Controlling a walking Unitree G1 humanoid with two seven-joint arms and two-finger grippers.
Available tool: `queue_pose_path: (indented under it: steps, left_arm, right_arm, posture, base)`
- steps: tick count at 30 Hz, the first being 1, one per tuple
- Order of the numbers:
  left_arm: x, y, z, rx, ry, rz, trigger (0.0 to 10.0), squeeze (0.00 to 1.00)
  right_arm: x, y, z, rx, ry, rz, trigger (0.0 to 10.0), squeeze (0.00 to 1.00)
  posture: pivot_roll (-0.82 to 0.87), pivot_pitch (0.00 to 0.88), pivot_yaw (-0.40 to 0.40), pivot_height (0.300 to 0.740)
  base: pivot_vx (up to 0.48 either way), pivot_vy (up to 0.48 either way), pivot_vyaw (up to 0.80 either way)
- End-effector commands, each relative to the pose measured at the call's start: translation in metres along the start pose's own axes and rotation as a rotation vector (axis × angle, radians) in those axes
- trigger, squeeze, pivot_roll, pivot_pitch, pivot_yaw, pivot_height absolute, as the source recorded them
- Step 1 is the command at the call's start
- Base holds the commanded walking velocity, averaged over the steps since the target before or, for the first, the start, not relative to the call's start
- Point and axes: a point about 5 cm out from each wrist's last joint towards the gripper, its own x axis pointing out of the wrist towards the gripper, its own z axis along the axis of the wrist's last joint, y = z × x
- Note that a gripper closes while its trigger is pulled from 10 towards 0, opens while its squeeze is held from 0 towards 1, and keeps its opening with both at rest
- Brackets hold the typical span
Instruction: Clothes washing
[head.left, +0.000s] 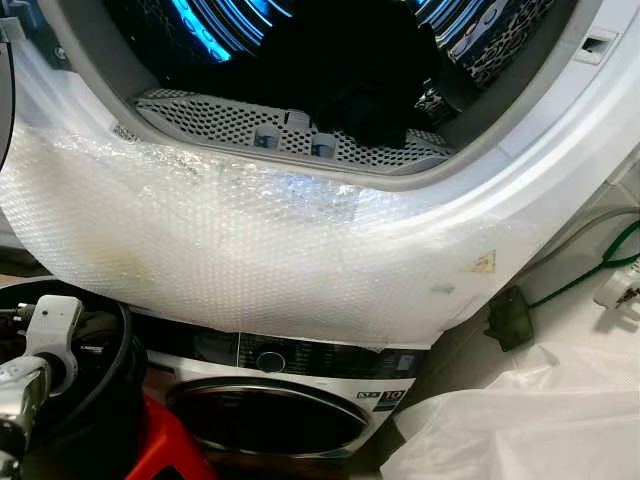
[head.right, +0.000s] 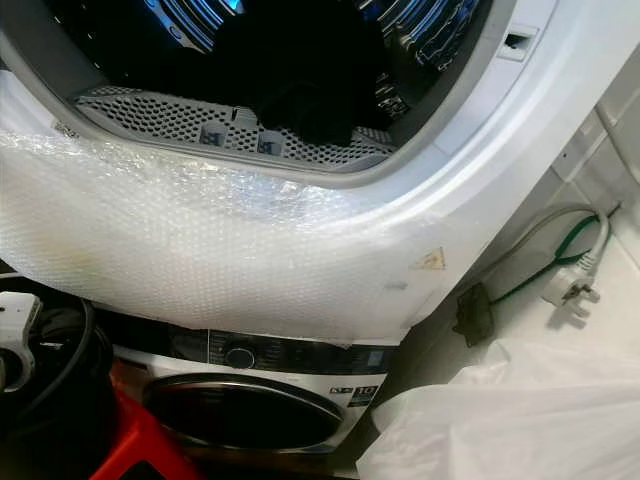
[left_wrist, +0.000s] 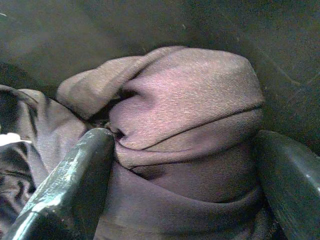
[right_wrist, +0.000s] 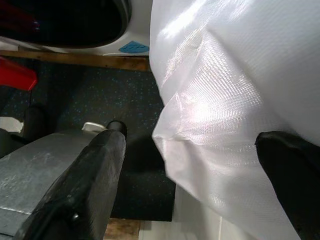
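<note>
Between the left gripper's (left_wrist: 185, 175) spread fingers bulges dark cloth (left_wrist: 185, 110), perhaps touching both; the right gripper (right_wrist: 190, 165) gapes beside a white bag (right_wrist: 235, 75).

Head views bright, glare on bubble wrap (head.left: 250, 250); drum interior (head.left: 330, 60) dark; left wrist view dim, grainy.

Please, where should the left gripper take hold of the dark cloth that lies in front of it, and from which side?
Grip the raised rounded fold of the dark cloth, coming in at a slant along the left gripper's own line. The hump bulges up between the two open fingers, one on each side, so closing there would probably pinch a thick bunch rather than a loose edge.
</note>
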Motion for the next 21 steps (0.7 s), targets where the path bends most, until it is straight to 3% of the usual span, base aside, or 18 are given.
queue_pose_path:
  steps: [1, 6, 14, 21]
  left_arm:
    - [0.002, 0.0, -0.005, -0.013, 0.042, 0.053, 10.0, 0.0]
    - [0.003, 0.002, -0.008, -0.049, 0.06, 0.122, 10.0, 0.0]
    - [0.001, 0.005, -0.036, -0.116, 0.157, 0.286, 10.0, 0.0]
    - [-0.001, 0.003, -0.049, -0.133, 0.193, 0.339, 10.0, 0.0]
  right_arm:
    - [-0.003, -0.008, -0.004, 0.007, 0.008, -0.02, 10.0, 0.0]
    - [-0.004, -0.009, -0.005, 0.002, 0.013, -0.017, 10.0, 0.0]
    - [-0.006, -0.015, -0.009, -0.01, 0.019, -0.022, 10.0, 0.0]
    - [-0.006, -0.014, -0.009, -0.006, 0.017, -0.022, 10.0, 0.0]
  posture:
    - [-0.05, 0.166, -0.177, 0.74]
    - [-0.06, 0.163, -0.183, 0.74]
    - [-0.08, 0.168, -0.192, 0.74]
    - [-0.09, 0.169, -0.191, 0.74]
  base:
    - [0.0, 0.0, 0.0]
    - [0.0, 0.0, 0.0]
    - [0.0, 0.0, 0.0]
    - [0.0, 0.0, 0.0]
